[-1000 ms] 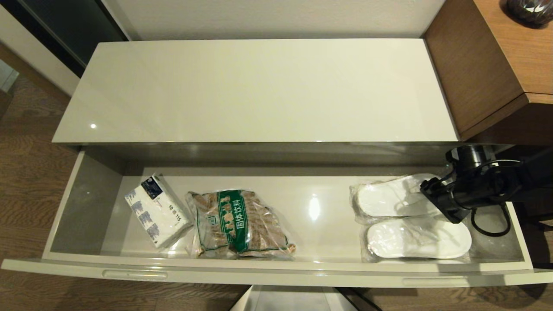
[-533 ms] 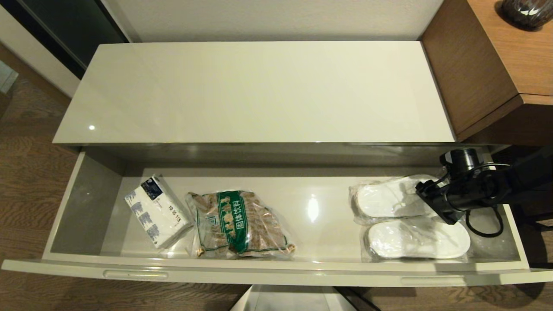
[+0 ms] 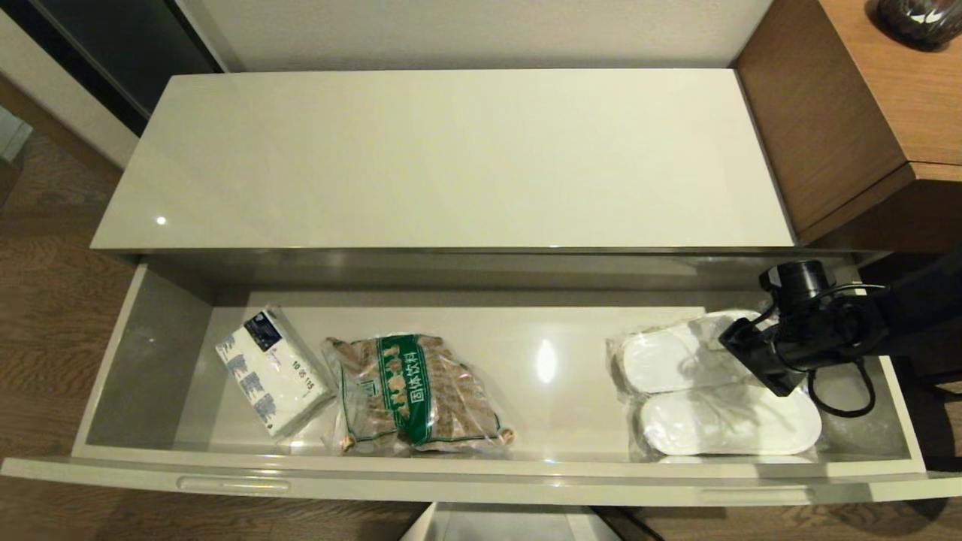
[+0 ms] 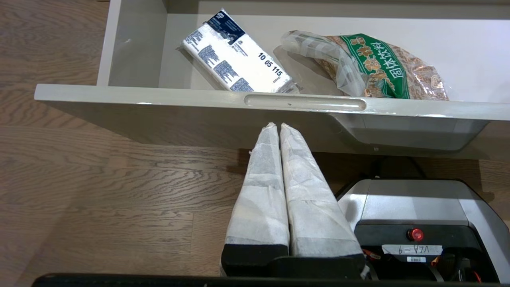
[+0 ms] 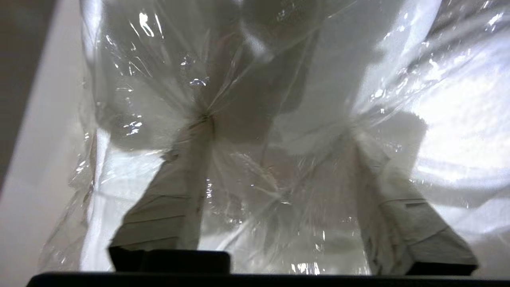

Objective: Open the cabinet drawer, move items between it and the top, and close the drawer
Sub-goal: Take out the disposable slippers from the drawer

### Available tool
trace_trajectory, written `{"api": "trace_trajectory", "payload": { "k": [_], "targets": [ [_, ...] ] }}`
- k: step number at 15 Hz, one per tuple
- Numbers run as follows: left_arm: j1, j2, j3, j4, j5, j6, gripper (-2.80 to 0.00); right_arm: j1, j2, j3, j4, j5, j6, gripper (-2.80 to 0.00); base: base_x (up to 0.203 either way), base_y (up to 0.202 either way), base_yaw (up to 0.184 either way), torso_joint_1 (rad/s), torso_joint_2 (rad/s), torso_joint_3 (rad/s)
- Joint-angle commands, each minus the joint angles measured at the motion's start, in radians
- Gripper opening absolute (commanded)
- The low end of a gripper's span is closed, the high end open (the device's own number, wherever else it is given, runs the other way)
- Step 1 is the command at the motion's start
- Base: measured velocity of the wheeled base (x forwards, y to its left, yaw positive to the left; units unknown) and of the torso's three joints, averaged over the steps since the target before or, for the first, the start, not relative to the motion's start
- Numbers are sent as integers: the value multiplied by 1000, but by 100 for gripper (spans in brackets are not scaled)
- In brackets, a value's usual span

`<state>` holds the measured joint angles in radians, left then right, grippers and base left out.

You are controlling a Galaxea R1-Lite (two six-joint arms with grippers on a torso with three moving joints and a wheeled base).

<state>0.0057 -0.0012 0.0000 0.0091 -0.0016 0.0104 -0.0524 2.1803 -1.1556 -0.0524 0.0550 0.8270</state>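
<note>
The cabinet drawer (image 3: 481, 481) stands pulled fully out below the glossy cream top (image 3: 451, 158), which carries nothing. At the drawer's right end lie the two bagged white slippers (image 3: 714, 391), side by side. The right gripper (image 5: 279, 131) is down on them with its fingers (image 5: 175, 191) spread apart, both tips pressed into the crinkly clear plastic, which puckers around each tip; nothing is pinched between them yet. Toward the drawer's left end sit a white-and-blue tissue pack (image 3: 272, 372) and, just beside it, a clear bag of brown pieces with a green label (image 3: 413, 394). The left gripper (image 4: 277, 126) hangs below the drawer's front rim, over the wood floor (image 4: 99, 179), its wrapped fingers pressed together and holding nothing.
</note>
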Motion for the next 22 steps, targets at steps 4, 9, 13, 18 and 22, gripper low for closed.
{"api": "trace_trajectory", "payload": {
  "k": [4, 9, 13, 18, 22],
  "targets": [
    [0, 0, 0, 0, 0, 0, -280, 9, -287, -1, 141, 80, 12, -280, 0, 0, 0, 0, 0, 0],
    [0, 0, 0, 0, 0, 0, -280, 48, -525, -208, 467, 137, 57, -280, 0, 0, 0, 0, 0, 0],
    [0, 0, 0, 0, 0, 0, -280, 57, -629, -385, 702, 163, 64, -280, 0, 0, 0, 0, 0, 0],
    [0, 0, 0, 0, 0, 0, -280, 54, -605, -207, 639, 162, 60, -280, 0, 0, 0, 0, 0, 0],
    [0, 0, 0, 0, 0, 0, -280, 32, -458, -139, 451, 154, 53, 0, 0, 0, 0, 0, 0, 0]
  ]
}}
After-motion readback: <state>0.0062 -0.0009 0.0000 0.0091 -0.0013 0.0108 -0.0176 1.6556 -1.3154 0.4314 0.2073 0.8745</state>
